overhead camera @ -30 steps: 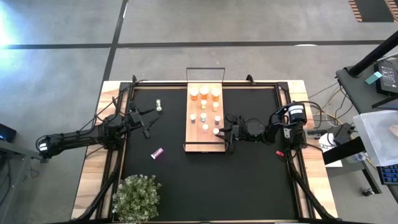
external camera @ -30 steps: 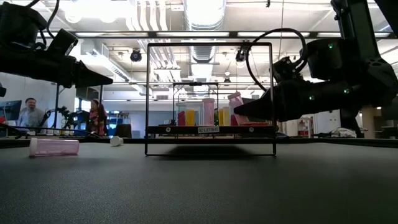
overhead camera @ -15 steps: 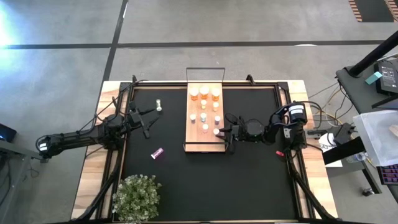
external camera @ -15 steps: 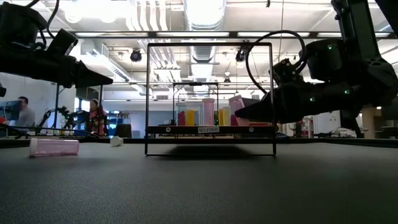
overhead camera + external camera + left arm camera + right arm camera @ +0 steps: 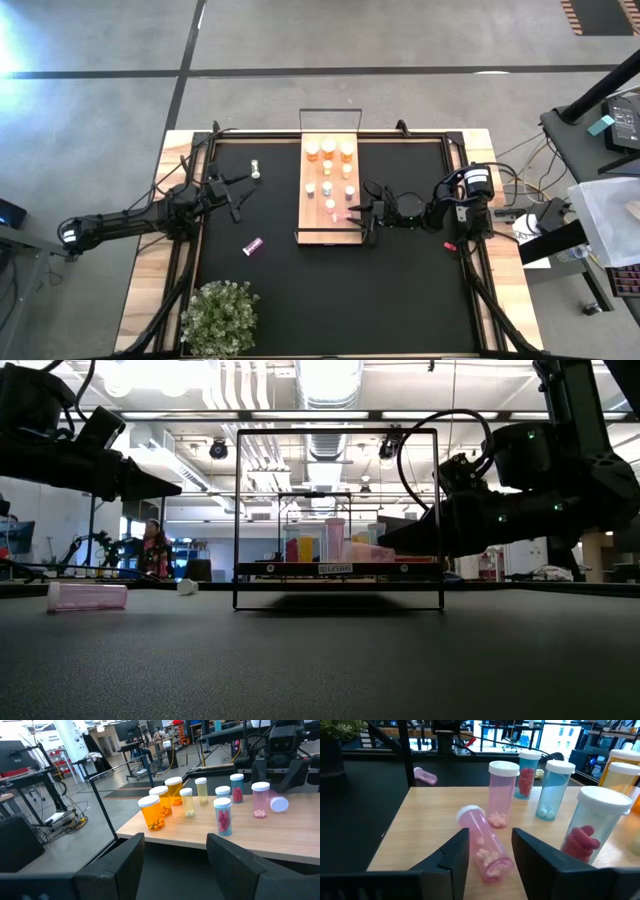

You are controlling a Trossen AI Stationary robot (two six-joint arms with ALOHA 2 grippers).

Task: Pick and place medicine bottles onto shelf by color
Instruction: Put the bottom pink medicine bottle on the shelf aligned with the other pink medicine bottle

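The light-wood shelf [image 5: 312, 222] stands mid-table with several upright bottles on it: amber ones [image 5: 329, 149] at the far end, slimmer ones nearer. One pink bottle [image 5: 482, 842] lies on its side on the shelf's near right part [image 5: 345, 214], its white cap pointing away from my right gripper. My right gripper [image 5: 490, 852] is open, with a finger on either side of that bottle's base. My left gripper [image 5: 236, 196] is open and empty over the mat's left part, facing the shelf [image 5: 260, 840]. My right gripper's fingers [image 5: 457, 851] stand level from the table's right, on either side of the fallen pink bottle's base end [image 5: 495, 865]. The bottle rests on its side on the shelf board. I cannot tell whether the fingers touch it.
A second pink bottle [image 5: 252, 245] lies on the black mat left of the shelf, also in the low view [image 5: 87, 596]. A pale bottle [image 5: 256, 170] lies on its side at the far left. A potted plant [image 5: 220, 316] sits at the near left edge. The black wire frame [image 5: 338, 430] rises over the shelf.
The pink bottle by my right gripper stood upright on the shelf half a second ago. It has tipped over and now lies on its side, cap toward the table's left.
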